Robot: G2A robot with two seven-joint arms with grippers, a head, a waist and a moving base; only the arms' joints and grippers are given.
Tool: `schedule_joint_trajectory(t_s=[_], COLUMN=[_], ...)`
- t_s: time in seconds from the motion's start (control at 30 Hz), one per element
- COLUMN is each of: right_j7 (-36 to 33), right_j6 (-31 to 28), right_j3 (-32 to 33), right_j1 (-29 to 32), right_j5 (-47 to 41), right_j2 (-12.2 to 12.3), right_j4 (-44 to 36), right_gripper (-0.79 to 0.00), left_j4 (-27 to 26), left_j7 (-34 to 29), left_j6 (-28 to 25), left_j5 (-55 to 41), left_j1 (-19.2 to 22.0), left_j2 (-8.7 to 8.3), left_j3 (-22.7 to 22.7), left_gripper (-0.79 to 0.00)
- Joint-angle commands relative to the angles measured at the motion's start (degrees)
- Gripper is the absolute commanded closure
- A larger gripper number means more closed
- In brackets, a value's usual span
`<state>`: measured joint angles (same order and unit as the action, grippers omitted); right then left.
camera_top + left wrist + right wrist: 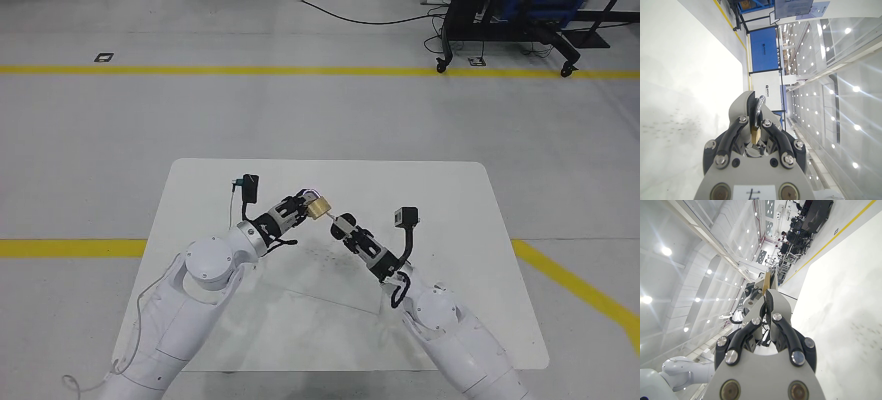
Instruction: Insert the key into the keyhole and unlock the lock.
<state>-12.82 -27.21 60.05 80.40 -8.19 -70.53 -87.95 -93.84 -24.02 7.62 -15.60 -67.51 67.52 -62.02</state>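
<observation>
Left side first: your left gripper [302, 206] is clamped on the brass padlock [318, 207], holding it up over the middle of the white table [200, 190], with what looks like the keyhole end turned to the right. Just right of it, the key [331, 216] bridges the gap, but it's too small to tell whether the blade is in. On the right gripper [343, 223], the pads are pressed together on the key's head, tips almost at the lock body. I'd call this the insertion step. Next you need the blade square to the keyhole, a gentle push home, then a wrist twist.
</observation>
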Motion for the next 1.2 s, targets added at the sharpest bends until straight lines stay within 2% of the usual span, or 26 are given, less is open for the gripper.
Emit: schedule_joint_trajectory(t_s=[0.0,0.43,0.67,0.77,0.93,1.17], right_j7=[0.01,0.86,0.49,0.71,2.47,6.84], right_j6=[0.07,0.75,-0.32,-2.06,-4.32,-2.7], right_j3=[-0.04,-0.11,1.3,3.0,4.76,4.15], right_j1=[-0.03,-0.52,0.72,1.5,1.74,1.89], right_j5=[0.13,2.36,2.74,6.9,21.49,33.11], right_j2=[-0.08,-0.65,-0.53,-0.14,0.44,0.3], right_j4=[0.09,0.04,-0.14,-0.66,-1.74,-3.15], right_gripper=[0.0,0.0,0.0,0.0,0.0,0.0], left_j4=[0.09,0.54,0.91,0.6,-0.2,-0.63], left_j7=[0.02,-0.3,0.37,-1.02,-3.18,-2.51], left_j6=[0.03,0.45,0.14,1.6,3.94,3.97], left_j5=[0.0,0.82,0.42,0.6,1.72,1.15], left_j1=[0.08,1.19,0.63,-0.2,-0.53,-1.24], left_j2=[0.08,0.64,0.61,0.34,0.01,0.19], left_j3=[0.01,0.45,-1.45,-2.51,-3.25,-2.73], left_gripper=[0.0,0.0,0.0,0.0,0.0,0.0])
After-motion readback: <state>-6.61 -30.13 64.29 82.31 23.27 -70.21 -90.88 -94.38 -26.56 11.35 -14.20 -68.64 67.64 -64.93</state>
